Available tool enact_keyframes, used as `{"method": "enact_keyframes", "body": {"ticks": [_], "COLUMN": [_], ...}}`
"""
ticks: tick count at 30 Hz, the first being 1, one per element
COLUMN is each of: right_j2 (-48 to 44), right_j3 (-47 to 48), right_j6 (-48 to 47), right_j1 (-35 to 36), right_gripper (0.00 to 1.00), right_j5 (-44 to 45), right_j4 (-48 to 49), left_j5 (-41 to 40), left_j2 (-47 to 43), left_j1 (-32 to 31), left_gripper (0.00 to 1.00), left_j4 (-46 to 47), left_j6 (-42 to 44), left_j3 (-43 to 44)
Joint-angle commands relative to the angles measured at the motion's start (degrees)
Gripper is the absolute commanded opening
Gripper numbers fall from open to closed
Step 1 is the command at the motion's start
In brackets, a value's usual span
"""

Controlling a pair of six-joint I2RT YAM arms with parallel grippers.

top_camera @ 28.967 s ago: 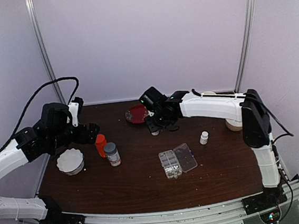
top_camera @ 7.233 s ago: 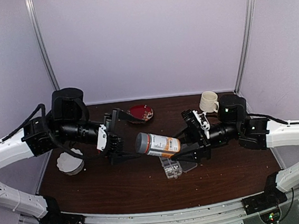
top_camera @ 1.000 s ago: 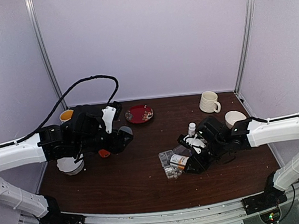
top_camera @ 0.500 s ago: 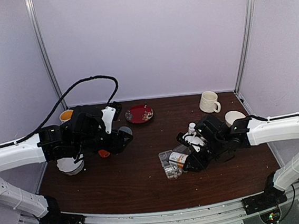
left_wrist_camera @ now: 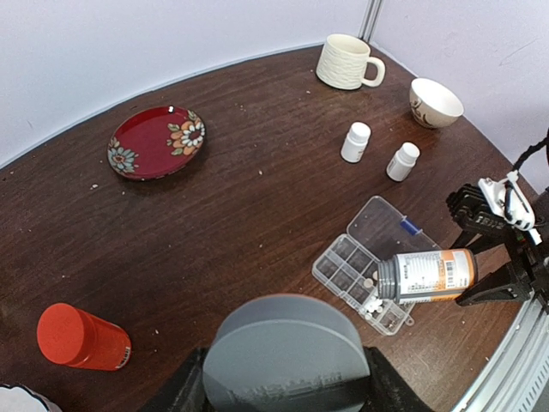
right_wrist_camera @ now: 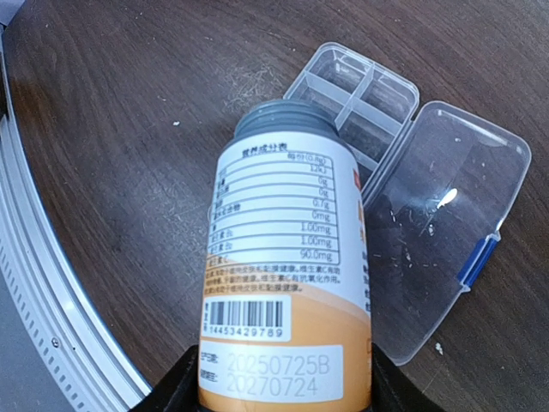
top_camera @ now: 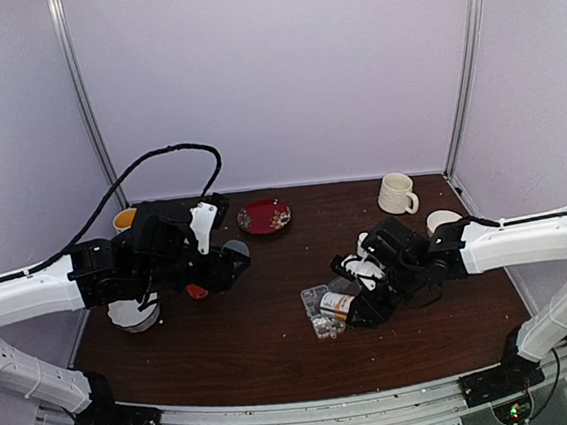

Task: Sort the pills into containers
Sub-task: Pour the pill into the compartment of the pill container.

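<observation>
The clear organizer box (left_wrist_camera: 343,262) lies open on the table, its lid (right_wrist_camera: 439,225) flat to the right. A few whitish pills (left_wrist_camera: 372,304) sit in its near containers, just under the mouth of an orange-and-white labelled bottle (right_wrist_camera: 287,283). My right gripper (right_wrist_camera: 279,396) is shut on that bottle, which lies tipped on its side with the grey neck over the cells (right_wrist_camera: 350,96). My left gripper (left_wrist_camera: 283,388) is shut on the bottle's grey cap (left_wrist_camera: 287,352), up and left of the box. From above, the bottle (top_camera: 338,305) overlaps the box (top_camera: 315,300).
A red plate (left_wrist_camera: 157,142), a cream mug (left_wrist_camera: 346,61) and a small bowl (left_wrist_camera: 436,101) stand at the back. Two small white bottles (left_wrist_camera: 355,142) (left_wrist_camera: 401,160) are behind the box. An orange bottle (left_wrist_camera: 81,336) and a white fluted dish (top_camera: 132,312) are at left.
The right gripper has shifted slightly back and left with the tipped bottle over the box. The left arm with the cap has barely moved.
</observation>
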Motion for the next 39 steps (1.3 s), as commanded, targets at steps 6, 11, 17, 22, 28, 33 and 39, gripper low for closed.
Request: {"method": "enact_keyframes", "body": {"ticks": [6,11,17,22,28,33,39], "right_j2": [1.5,1.4,2.4,0.9,1.0,-2.5,-4.8], "right_j3": [2.7,3.7,4.5,2.8,3.5,-0.4,-4.3], "right_j6": [-0.5,-1.1,-1.8,-1.2,-1.6,0.3,0.0], "right_j1": [0.8,1.0,1.3,1.3,1.3,1.0,-0.8], "right_gripper": [0.0,0.0,0.0,0.0,0.0,0.0,0.0], "right_j5": [0.7,4.2,3.4,2.9,3.3,0.2,-2.5], "right_j4": [-1.3,-3.2,-4.4,-1.9,-2.6,3.8,9.1], "left_j5": [0.3,0.2,0.3,0.4,0.4,0.4,1.0], "left_j2": [-1.2,-1.1,-1.0,-0.9,-1.0,-1.0,-1.7], "left_j1": [0.3,0.2,0.2,0.2,0.2,0.2,0.2], "left_gripper": [0.0,0.0,0.0,0.0,0.0,0.0,0.0], "left_j4": [2.5,2.6,2.6,2.7,2.7,2.7,2.4], "left_j6": [0.0,0.1,0.2,0.2,0.2,0.2,-0.2], "left_j3": [-0.8,-0.7,-0.6,-0.6,-0.6,-0.7,-0.5]}}
